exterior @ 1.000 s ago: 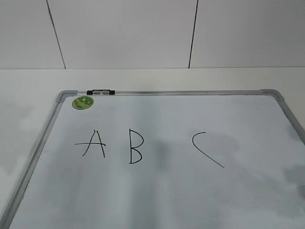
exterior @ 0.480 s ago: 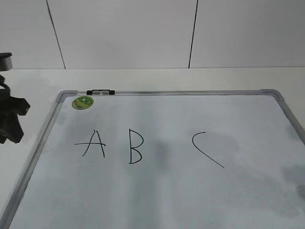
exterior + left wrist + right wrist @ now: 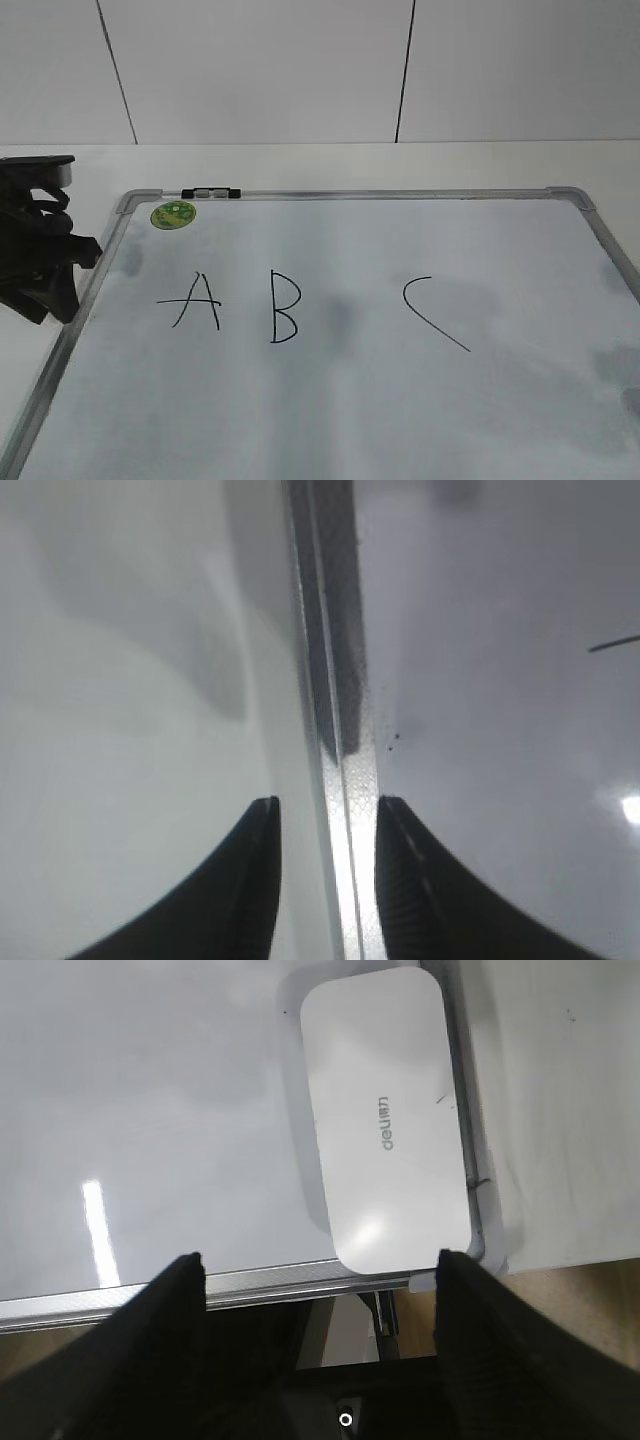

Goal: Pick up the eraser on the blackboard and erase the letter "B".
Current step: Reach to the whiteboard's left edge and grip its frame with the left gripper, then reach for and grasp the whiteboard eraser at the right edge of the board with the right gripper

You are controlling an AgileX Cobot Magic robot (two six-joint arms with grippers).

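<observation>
The blackboard [image 3: 400, 410] is a white board in a silver frame and lies flat on the table. The letter "B" [image 3: 284, 307] is drawn in black between an "A" [image 3: 195, 300] and a curved "C" [image 3: 432, 312]. The eraser [image 3: 385, 1120] shows only in the right wrist view. It is a flat white block lying in a board corner against the frame [image 3: 250, 1285]. My right gripper [image 3: 320, 1258] is open wide and empty, just short of the eraser. My left gripper [image 3: 50, 285] is open and empty, its jaws [image 3: 325, 810] either side of the board's left frame [image 3: 335, 730].
A round green sticker [image 3: 173, 213] sits in the board's far left corner. A small black clip [image 3: 212, 191] sits on the far frame. The white table [image 3: 320, 165] runs back to a tiled wall. The table's edge and floor show below the eraser corner [image 3: 560, 1290].
My left arm has come into the exterior view from the left and moved right and nearer, up to the board's left frame. The letters are unchanged.
</observation>
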